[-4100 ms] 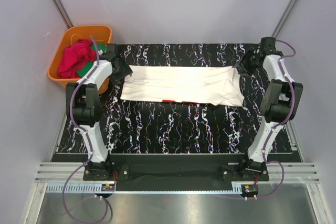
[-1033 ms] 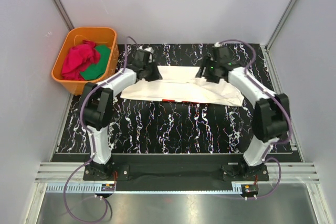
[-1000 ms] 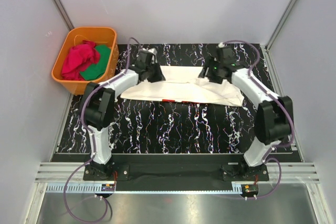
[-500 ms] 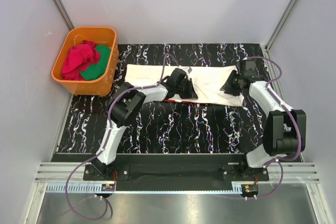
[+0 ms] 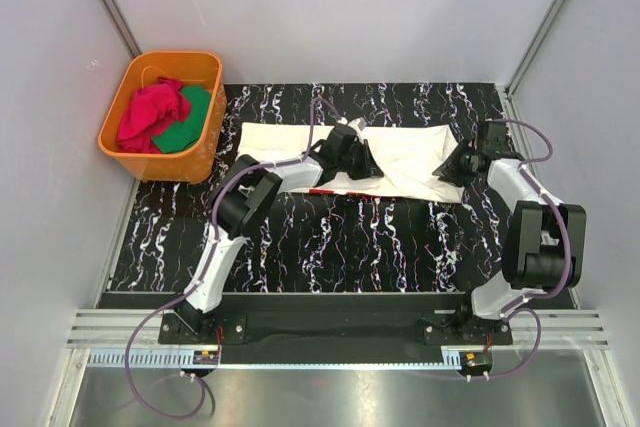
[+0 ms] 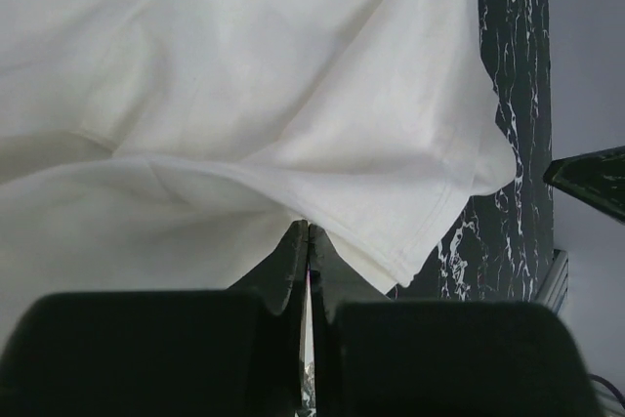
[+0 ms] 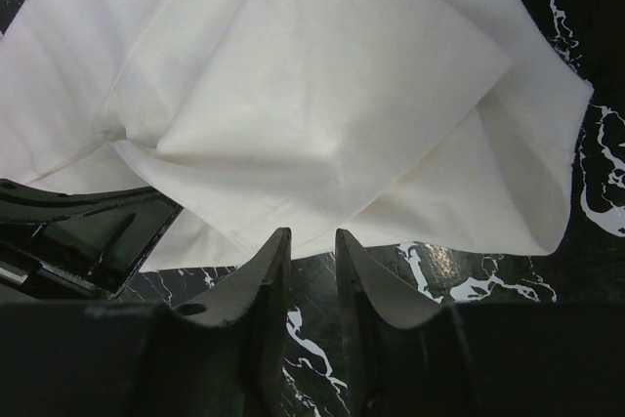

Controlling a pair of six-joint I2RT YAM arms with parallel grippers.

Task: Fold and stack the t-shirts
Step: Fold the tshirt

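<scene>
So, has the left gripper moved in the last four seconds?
Yes. The left gripper has swung right, away from the orange tub, to the middle of the white shirt.

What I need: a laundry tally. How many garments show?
3: cream-white t-shirt on the table; red garment and green cloth in the orange tub. More may hide beneath.

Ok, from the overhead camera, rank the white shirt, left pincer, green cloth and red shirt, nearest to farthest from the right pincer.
From the right pincer:
1. the white shirt, at its tips
2. the left pincer, mid-shirt
3. the green cloth, in the orange tub, far left
4. the red shirt, beyond it in the tub
</scene>
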